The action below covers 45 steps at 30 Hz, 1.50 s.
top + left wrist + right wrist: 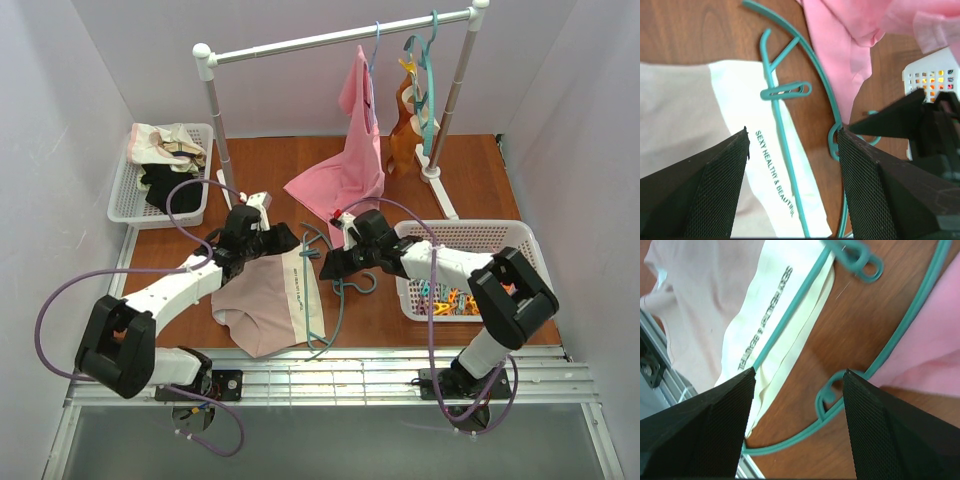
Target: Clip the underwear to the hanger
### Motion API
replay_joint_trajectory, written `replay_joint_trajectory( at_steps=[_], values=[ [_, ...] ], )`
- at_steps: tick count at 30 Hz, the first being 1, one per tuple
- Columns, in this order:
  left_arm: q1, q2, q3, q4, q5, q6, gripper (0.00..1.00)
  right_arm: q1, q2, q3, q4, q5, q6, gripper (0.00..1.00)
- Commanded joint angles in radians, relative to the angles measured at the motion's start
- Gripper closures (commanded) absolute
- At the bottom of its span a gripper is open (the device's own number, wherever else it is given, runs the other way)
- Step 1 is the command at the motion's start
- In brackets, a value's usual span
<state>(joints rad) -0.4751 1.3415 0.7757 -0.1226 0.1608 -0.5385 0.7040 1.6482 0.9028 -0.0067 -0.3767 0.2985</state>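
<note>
Closest to the camera, two black arm bases are bolted to a slotted metal rail along the near edge of a reddish-brown wooden table, closed in by pale lilac walls. A white clothes rail stands along the far edge, with a bright pink top draping down from it onto the wood and a tan-brown garment hanging beside it. A white basket of clothes sits at the far left corner. A second basket, holding coloured clips, sits by the right edge.

The underwear lies flat close to the near edge, left of the middle. The hanger lies across its cream strip (printed with small dark lettering), the hook pointing toward the right edge.

Both arms reach inward and low, meeting over the middle of the table. The left gripper hovers above the strip and the right gripper above the hook. Both have jaws apart and nothing between them.

A teal clip sits on the hanger bar at the strip's edge, but whether it bites the fabric cannot be made out. The arms cover the far edge of the underwear from above
</note>
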Motion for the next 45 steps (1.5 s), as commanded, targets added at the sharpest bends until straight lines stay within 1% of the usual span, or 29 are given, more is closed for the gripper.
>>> replay_joint_trajectory(
  at_steps=[1, 3, 5, 6, 10, 13, 17, 18, 20, 21, 23, 24, 25, 26, 27, 28, 29, 30, 32, 35, 37, 38, 39, 45],
  values=[
    [-0.002, -0.086, -0.044, -0.046, -0.047, 0.015, 0.36, 0.021, -0.109, -0.044, -0.045, -0.01, -0.039, 0.37],
    [-0.002, -0.107, -0.062, -0.055, -0.049, 0.002, 0.36, 0.025, -0.151, -0.089, -0.071, -0.004, -0.038, 0.37],
    [0.0, -0.133, -0.087, -0.057, -0.047, -0.008, 0.36, 0.028, -0.226, -0.131, -0.088, 0.009, -0.022, 0.37],
    [-0.002, -0.14, -0.098, -0.06, -0.046, -0.015, 0.36, 0.029, -0.257, -0.18, -0.095, 0.012, -0.012, 0.37],
    [0.0, -0.176, -0.144, -0.06, -0.035, -0.029, 0.36, 0.028, -0.433, -0.298, -0.105, 0.016, 0.051, 0.37],
    [-0.002, -0.197, -0.162, -0.06, -0.032, -0.032, 0.36, 0.026, -0.557, -0.358, -0.16, 0.061, 0.102, 0.36],
    [-0.002, -0.222, -0.182, -0.075, -0.021, -0.031, 0.37, -0.021, -0.724, -0.326, -0.292, 0.131, 0.122, 0.33],
    [-0.002, -0.237, -0.185, -0.075, -0.023, -0.034, 0.37, -0.059, -0.776, -0.312, -0.324, 0.163, 0.114, 0.32],
    [-0.002, -0.255, -0.196, -0.081, -0.021, -0.04, 0.37, -0.112, -0.814, -0.262, -0.407, 0.174, 0.085, 0.3],
    [-0.002, -0.263, -0.2, -0.083, -0.023, -0.041, 0.37, -0.182, -0.829, -0.243, -0.435, 0.167, 0.068, 0.3],
    [0.0, -0.281, -0.202, -0.1, -0.017, -0.041, 0.37, -0.271, -0.821, -0.181, -0.516, 0.138, -0.005, 0.3],
    [-0.002, -0.288, -0.201, -0.106, -0.015, -0.041, 0.37, -0.36, -0.803, -0.164, -0.538, 0.113, -0.031, 0.3],
    [-0.002, -0.301, -0.2, -0.112, -0.014, -0.04, 0.37, -0.4, -0.794, -0.144, -0.561, 0.107, -0.092, 0.3],
    [-0.002, -0.311, -0.2, -0.121, -0.017, -0.038, 0.37, -0.438, -0.783, -0.119, -0.585, 0.104, -0.119, 0.3],
    [-0.002, -0.32, -0.204, -0.127, -0.021, -0.037, 0.37, -0.51, -0.763, -0.108, -0.593, 0.108, -0.145, 0.3],
    [0.0, -0.326, -0.204, -0.133, -0.024, -0.037, 0.37, -0.553, -0.752, -0.104, -0.598, 0.105, -0.163, 0.3],
    [-0.002, -0.34, -0.204, -0.146, -0.027, -0.035, 0.37, -0.642, -0.723, -0.093, -0.604, 0.088, -0.198, 0.3],
    [0.0, -0.343, -0.201, -0.152, -0.03, -0.037, 0.37, -0.688, -0.705, -0.09, -0.604, 0.061, -0.208, 0.31],
    [0.0, -0.354, -0.199, -0.164, -0.029, -0.05, 0.37, -0.792, -0.65, -0.075, -0.596, 0.061, -0.211, 0.31],
    [0.0, -0.37, -0.197, -0.17, -0.027, -0.066, 0.37, -0.866, -0.585, -0.048, -0.59, 0.073, -0.199, 0.33],
    [0.0, -0.378, -0.193, -0.179, -0.029, -0.067, 0.37, -0.882, -0.565, -0.019, -0.595, 0.111, -0.2, 0.34],
    [0.0, -0.381, -0.19, -0.186, -0.03, -0.066, 0.37, -0.885, -0.553, -0.015, -0.598, 0.181, -0.203, 0.34],
    [-0.002, -0.386, -0.187, -0.193, -0.041, -0.061, 0.37, -0.887, -0.551, -0.013, -0.602, 0.211, -0.206, 0.34],
    [-0.002, -0.399, -0.179, -0.232, -0.04, -0.049, 0.37, -0.923, -0.515, -0.039, -0.598, 0.317, -0.199, 0.34]
  ],
)
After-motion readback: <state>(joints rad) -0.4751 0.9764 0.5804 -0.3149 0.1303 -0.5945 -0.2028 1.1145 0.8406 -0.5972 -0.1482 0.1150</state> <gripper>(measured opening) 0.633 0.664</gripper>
